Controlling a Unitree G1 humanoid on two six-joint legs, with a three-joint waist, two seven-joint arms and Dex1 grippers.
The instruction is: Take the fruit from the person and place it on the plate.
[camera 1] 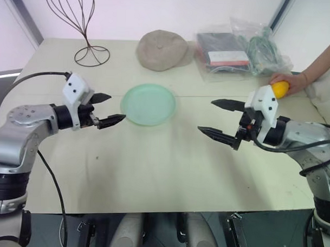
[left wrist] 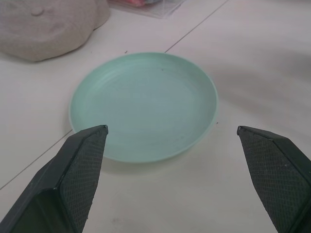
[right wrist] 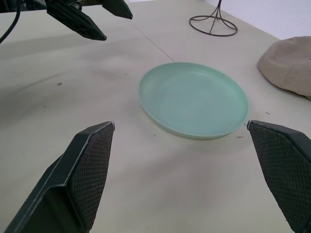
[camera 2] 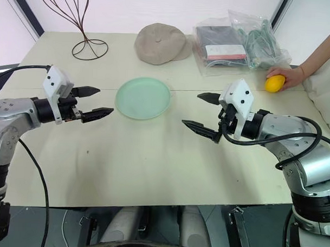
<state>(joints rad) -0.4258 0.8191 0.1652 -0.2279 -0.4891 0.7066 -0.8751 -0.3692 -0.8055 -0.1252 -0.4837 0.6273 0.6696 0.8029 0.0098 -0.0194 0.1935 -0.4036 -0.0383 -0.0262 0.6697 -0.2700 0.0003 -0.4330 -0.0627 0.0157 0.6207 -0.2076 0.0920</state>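
Beige table [camera 2: 153, 155], plate [camera 2: 143, 98] central, bare for delivery; fruit [camera 2: 275, 83] at two o'clock in person's hand [camera 2: 288, 76], offered. Left gripper [camera 2: 92, 103] and right gripper [camera 2: 200, 115] spread wide, empty, flanking plate.

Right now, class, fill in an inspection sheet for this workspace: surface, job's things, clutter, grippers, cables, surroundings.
Surface: beige table, bare in front.
Job's things: plate empty, mid-table; fruit at the table's right edge under the person's hand.
Clutter: beige cap, wire stand, plastic bags along the far side.
Grippers: left gripper and right gripper open, above the table, either side of the plate.
Cables: black cables on both arms.
Surroundings: white walls.
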